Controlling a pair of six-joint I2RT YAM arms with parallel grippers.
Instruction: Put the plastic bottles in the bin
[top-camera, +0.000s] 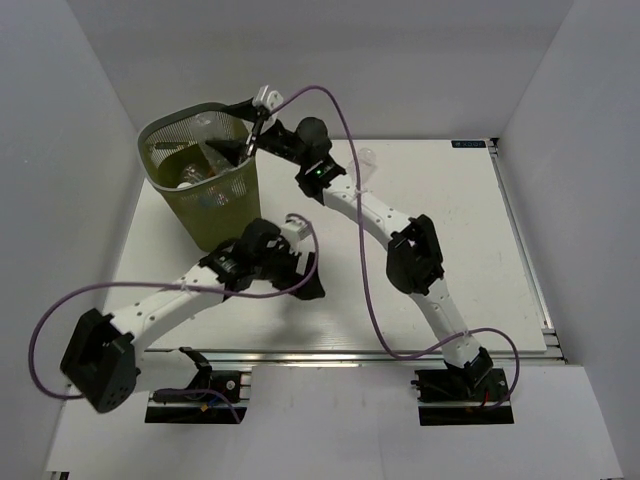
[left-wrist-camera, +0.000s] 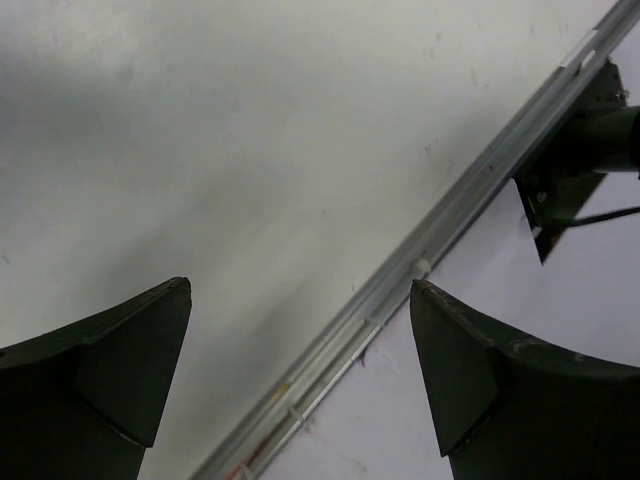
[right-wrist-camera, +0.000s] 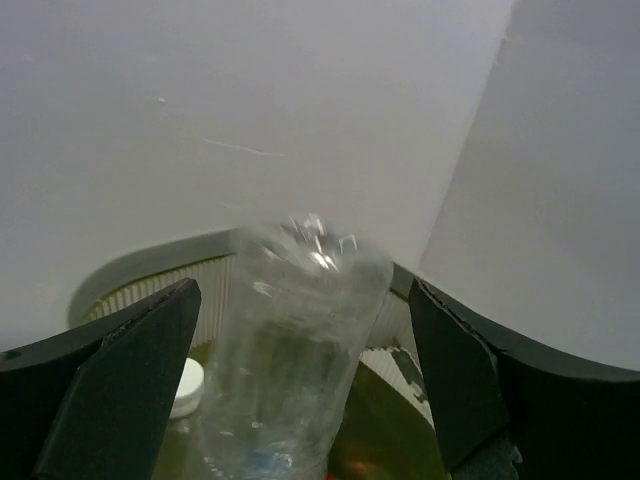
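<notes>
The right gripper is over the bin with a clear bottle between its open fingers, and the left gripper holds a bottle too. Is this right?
Not entirely. The left gripper holds nothing: the left wrist view shows only table between its open fingers. The right gripper is indeed over the bin, a clear bottle between its open fingers.

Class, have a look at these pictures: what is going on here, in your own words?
The right gripper hangs over the bin, fingers open, with a clear plastic bottle loose between them, pointing down into it. Other bottles already lie inside. The left gripper is open and empty above the table. What seems one more bottle lies near the far edge.
</notes>
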